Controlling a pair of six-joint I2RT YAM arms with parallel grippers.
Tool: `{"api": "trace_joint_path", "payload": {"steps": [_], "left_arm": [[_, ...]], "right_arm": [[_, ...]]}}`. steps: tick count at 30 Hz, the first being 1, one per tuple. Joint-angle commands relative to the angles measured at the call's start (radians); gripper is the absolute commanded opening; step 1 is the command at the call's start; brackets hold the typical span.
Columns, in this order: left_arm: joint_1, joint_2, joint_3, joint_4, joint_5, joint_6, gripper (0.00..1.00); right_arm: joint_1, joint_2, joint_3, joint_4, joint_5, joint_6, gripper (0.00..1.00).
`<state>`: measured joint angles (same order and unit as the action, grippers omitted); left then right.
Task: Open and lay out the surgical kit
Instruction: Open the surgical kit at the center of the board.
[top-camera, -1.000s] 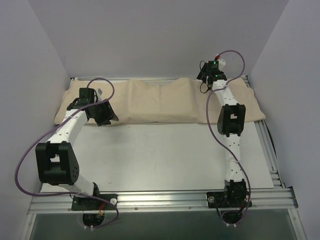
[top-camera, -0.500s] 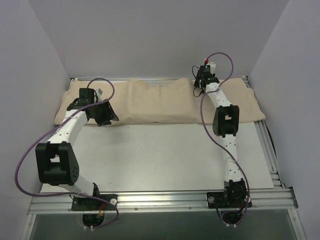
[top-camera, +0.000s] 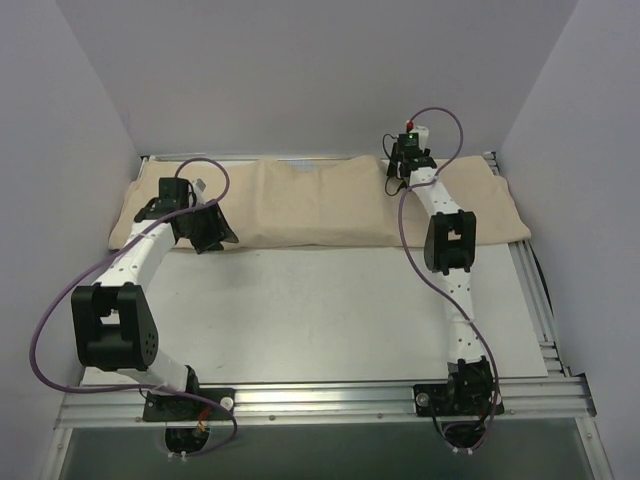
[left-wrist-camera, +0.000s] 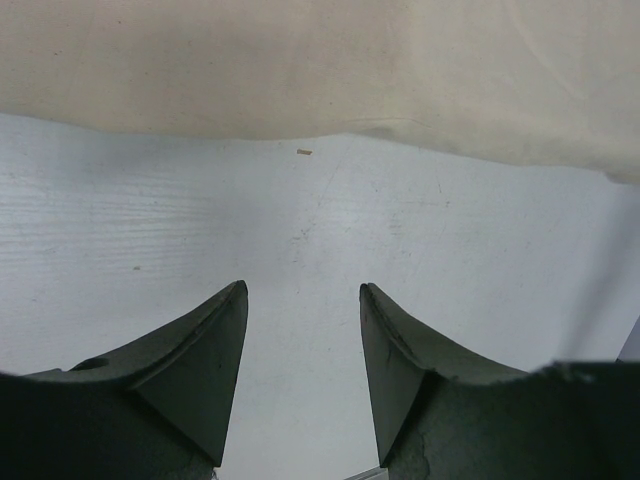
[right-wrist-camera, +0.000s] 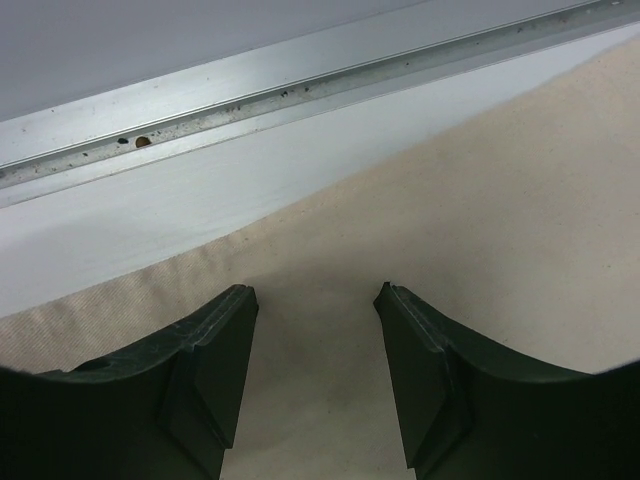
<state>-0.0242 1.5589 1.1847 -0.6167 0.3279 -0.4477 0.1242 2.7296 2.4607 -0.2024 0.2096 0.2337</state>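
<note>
A white table (top-camera: 330, 300) fills a booth with pale walls, seen from above. A large beige cloth wrap (top-camera: 310, 200) lies as a long, low bundle across the far side of the table, running nearly from the left wall to the right edge, with soft creases along its top.

Two white-and-black robot arms are bolted at the near edge. The left arm (top-camera: 130, 265) bends up and reaches toward the left end of the cloth. The right arm (top-camera: 455, 270) stretches almost straight to the far edge, above the right part of the cloth. A purple cable (top-camera: 60, 310) loops off each arm.

The left gripper (left-wrist-camera: 303, 295) hangs over bare table just in front of the cloth's near edge, its two dark fingers parted with nothing between them. The right gripper (right-wrist-camera: 315, 300) sits low over the cloth close to its far edge, fingers likewise parted with flat fabric beneath the gap. A metal rail (right-wrist-camera: 300, 90) runs just beyond.
</note>
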Motion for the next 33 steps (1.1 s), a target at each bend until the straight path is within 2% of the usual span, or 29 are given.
{"api": "trace_joint_path", "payload": {"steps": [1, 6, 15, 18, 19, 23, 29, 33], "left_arm": [[0.007, -0.017, -0.003, 0.040, 0.025, 0.012, 0.58], [0.017, -0.028, -0.013, 0.041, 0.036, 0.009, 0.58], [0.017, -0.026, -0.014, 0.055, 0.059, -0.009, 0.57], [0.017, -0.028, -0.020, 0.058, 0.062, -0.008, 0.57], [0.017, -0.030, -0.020, 0.057, 0.062, -0.008, 0.58], [0.017, -0.037, -0.022, 0.051, 0.062, -0.005, 0.57], [0.017, -0.049, -0.022, 0.041, 0.060, -0.002, 0.57], [0.018, -0.051, -0.004, 0.032, 0.062, -0.002, 0.57]], "right_arm": [[-0.008, 0.024, 0.041, -0.040, 0.004, 0.000, 0.53], [-0.037, 0.097, 0.162, -0.201, -0.041, 0.045, 0.47], [-0.035, 0.094, 0.119, -0.278, 0.002, 0.021, 0.32], [-0.031, 0.087, 0.110, -0.267, 0.005, 0.013, 0.22], [-0.029, 0.088, 0.112, -0.262, 0.008, 0.012, 0.15], [-0.028, 0.091, 0.124, -0.261, 0.014, 0.010, 0.01], [-0.026, 0.006, 0.052, -0.161, 0.013, 0.033, 0.00], [-0.034, -0.047, 0.096, -0.127, -0.009, 0.065, 0.00]]}}
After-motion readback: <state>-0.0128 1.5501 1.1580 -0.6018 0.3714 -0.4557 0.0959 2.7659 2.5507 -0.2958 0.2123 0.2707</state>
